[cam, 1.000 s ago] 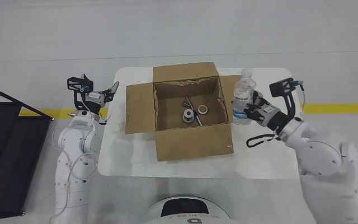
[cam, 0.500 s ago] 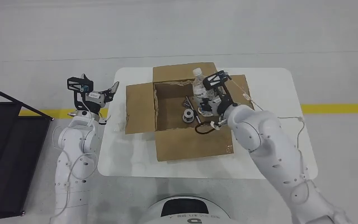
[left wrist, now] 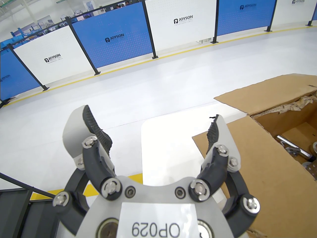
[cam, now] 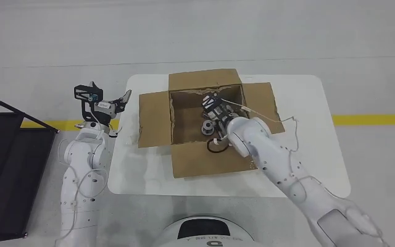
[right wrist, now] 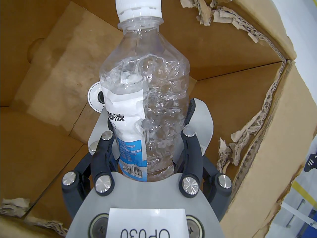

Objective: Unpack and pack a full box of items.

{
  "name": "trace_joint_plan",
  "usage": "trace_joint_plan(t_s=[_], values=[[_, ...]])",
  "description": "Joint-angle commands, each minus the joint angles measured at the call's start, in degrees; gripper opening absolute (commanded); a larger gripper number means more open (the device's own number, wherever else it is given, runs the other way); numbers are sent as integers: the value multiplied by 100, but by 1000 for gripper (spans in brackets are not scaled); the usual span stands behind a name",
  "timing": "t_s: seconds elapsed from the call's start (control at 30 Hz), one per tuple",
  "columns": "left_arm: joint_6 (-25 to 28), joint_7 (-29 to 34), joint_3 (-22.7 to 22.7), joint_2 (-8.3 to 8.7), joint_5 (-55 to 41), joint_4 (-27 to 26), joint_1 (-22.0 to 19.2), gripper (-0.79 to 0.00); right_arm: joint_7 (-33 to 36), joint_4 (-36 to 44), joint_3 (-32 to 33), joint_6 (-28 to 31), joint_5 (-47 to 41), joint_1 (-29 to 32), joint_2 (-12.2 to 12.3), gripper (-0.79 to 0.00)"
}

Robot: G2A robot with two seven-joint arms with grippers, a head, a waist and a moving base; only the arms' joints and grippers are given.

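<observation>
Clamping a water bottle [right wrist: 143,75], the right gripper [right wrist: 149,115] hangs inside the cardboard box [cam: 213,162]; left gripper [left wrist: 151,117] fingers spread wide

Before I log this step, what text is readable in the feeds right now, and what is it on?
"OP029": tag on the left gripper, upside down.
"OP030": tag on the right gripper, upside down.
"JOYSON": fence panels across the floor, repeated.
"毒液": label on the bottle; its small print and barcode digits are too small to read.
</observation>
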State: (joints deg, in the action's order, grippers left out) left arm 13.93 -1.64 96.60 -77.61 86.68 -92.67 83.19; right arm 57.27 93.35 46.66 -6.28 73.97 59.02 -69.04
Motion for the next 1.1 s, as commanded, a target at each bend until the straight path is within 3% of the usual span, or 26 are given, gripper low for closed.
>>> trace_joint_plan(t_s=[0.0, 0.2, 0.43, 0.6, 0.73, 0.83, 0.93, 1.07], values=[[2, 0, 0, 0, 0, 0, 0, 0, -20, 102, 111, 1, -128, 29, -3, 0], [2, 0, 0, 0, 0, 0, 0, 0, 38, 724, 709, 173, -161, 372, 113, 0], [2, 0, 0, 0, 0, 0, 0, 0, -104, 2401, 2185, 746, -850, 1474, 373, 0], [2, 0, 0, 0, 0, 0, 0, 0, -510, 2883, 3760, 1118, -2558, 2297, 484, 0], [2, 0, 0, 0, 0, 0, 0, 0, -394, 2036, 4986, 1471, -4327, 2375, 546, 0], [2, 0, 0, 0, 0, 0, 0, 0, 26, 988, 5431, 1749, -5516, 2111, 592, 0], [2, 0, 0, 0, 0, 0, 0, 0, 577, -145, 5472, 1871, -6178, 1651, 640, 0], [2, 0, 0, 0, 0, 0, 0, 0, 1286, -1330, 4868, 1721, -5696, 895, 683, 0]])
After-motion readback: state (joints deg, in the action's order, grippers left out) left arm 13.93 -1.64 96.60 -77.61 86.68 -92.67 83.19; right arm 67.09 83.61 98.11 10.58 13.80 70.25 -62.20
